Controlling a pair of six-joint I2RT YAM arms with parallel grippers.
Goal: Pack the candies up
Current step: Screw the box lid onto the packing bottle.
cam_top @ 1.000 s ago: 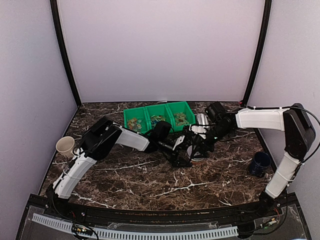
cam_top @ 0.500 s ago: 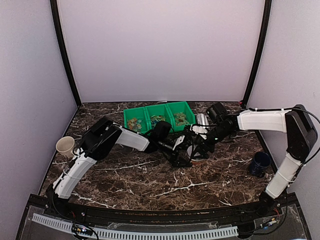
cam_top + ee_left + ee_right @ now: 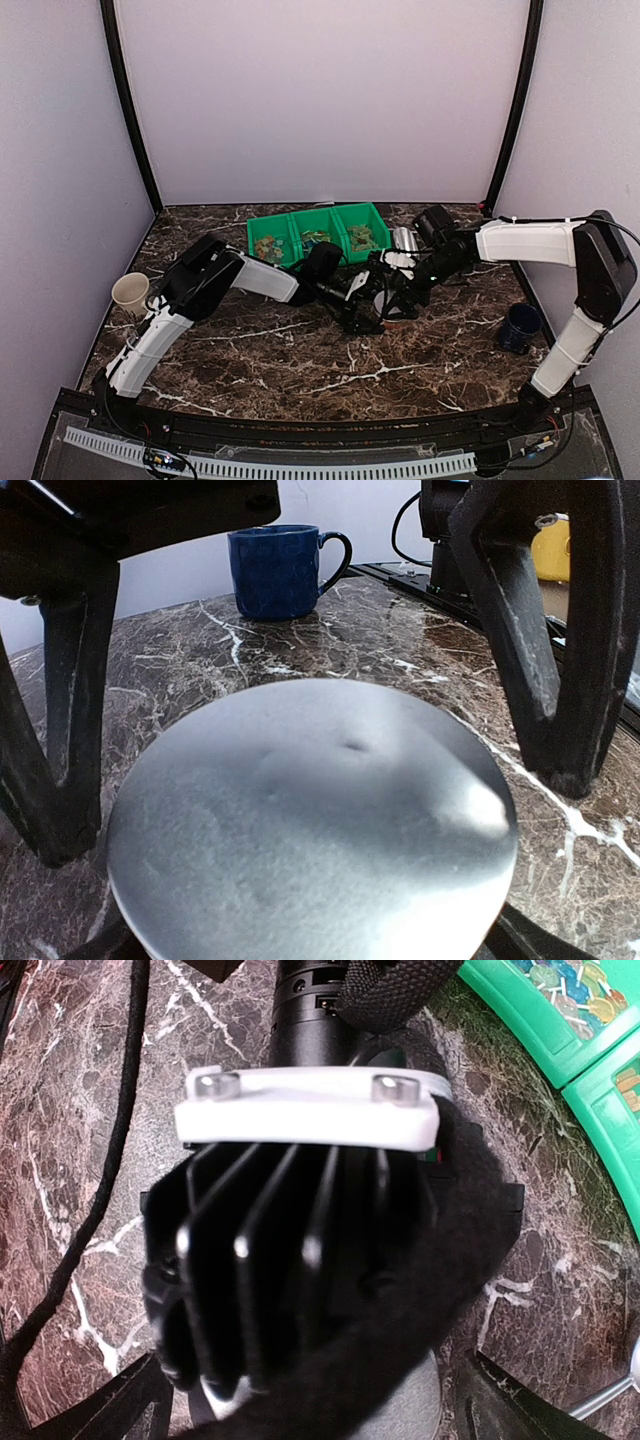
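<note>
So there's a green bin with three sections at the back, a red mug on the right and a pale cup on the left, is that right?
Not quite: the mug on the right is dark blue, not red, as the left wrist view shows. The three-section green bin at the back and the pale cup on the left are as you said.

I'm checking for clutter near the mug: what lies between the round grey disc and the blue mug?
Nothing but bare marble table lies between the grey disc and the blue mug; the left wrist view shows that stretch clearly.
</note>
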